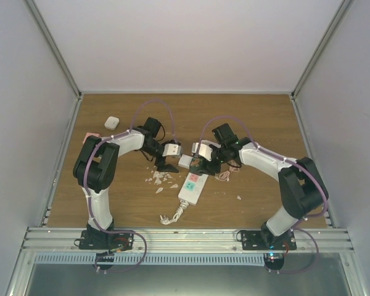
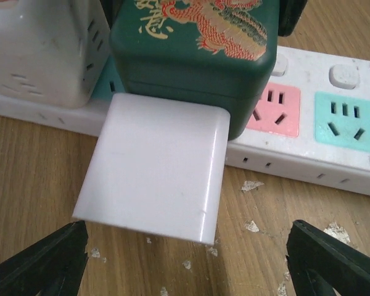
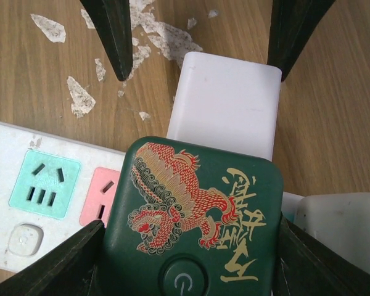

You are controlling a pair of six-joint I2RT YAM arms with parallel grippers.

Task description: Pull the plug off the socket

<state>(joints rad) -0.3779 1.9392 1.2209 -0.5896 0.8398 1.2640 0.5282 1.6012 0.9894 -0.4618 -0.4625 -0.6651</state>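
**Top external view.** From the left, the wood-grain table (image 1: 111, 197) carries a small rounded white case (image 1: 112, 123) and a scatter of thin pale flakes (image 1: 160, 179). At centre lies the socket (image 1: 193, 186), a long white strip set diagonally, with its short cord (image 1: 172, 216) curled at the near end. Both arms meet over its far end.

**Left wrist view only.** A white cube adapter (image 2: 43, 49) with slotted faces stands on the strip at the left, just beside the green plug (image 2: 194, 55). A smooth, glossy white slab (image 2: 154, 176) with rounded edges projects from under the plug's side, out over the table. Right of the plug are a pink outlet face (image 2: 274, 108) and a teal outlet face (image 2: 348, 120), both with bare slots. The left gripper (image 2: 186, 253) has its dark fingers spread wide on either side of the slab's near end. They are not gripping the slab.

**Right wrist view only.** The plug sits on the strip. Its matte dark-green top bears a red-and-gold dragon, gold characters and a round power button (image 3: 182, 283). The right gripper (image 3: 188, 246) is clamped on the plug's two opposite sides. The plug's pins are hidden.
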